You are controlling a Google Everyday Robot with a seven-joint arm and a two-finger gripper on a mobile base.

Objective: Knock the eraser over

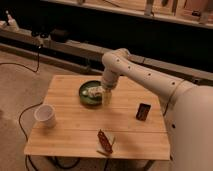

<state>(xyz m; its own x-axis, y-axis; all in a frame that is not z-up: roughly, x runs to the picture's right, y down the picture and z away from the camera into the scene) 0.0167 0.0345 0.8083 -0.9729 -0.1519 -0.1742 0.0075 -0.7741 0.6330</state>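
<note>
Now, starting at the near edge of the wooden table (65,135): a reddish-brown strip with a white piece (105,141), lying a little right of the middle. Not the thing to hit. Up and to the left, close to the near left corner, a white cup (45,115), standing upright. Not that one either.

Farther back, close to the right edge and about halfway between the near and far edges: the eraser (143,111). Small and dark, with a brown-red face, standing up on end. Well apart from everything else, and much smaller than the cup.

Farther still, toward the far edge, near the middle: a green bowl (82,96) with a pale tube-like thing (94,91) inside. Just at the bowl's right rim, the gripper (106,94), hanging down from the white arm (145,75). Cannot tell if open, shut or holding anything. Well apart from the eraser, so nothing knocked over yet.

Probably light and a bit rubbery, so not slippery and hard to break. Tall on a small base, so likely easy to tip. No need to grab. Better to push high up on the flat face, near the top, with a soft nudge. Pushed too low, might only slide toward the right edge.
</note>
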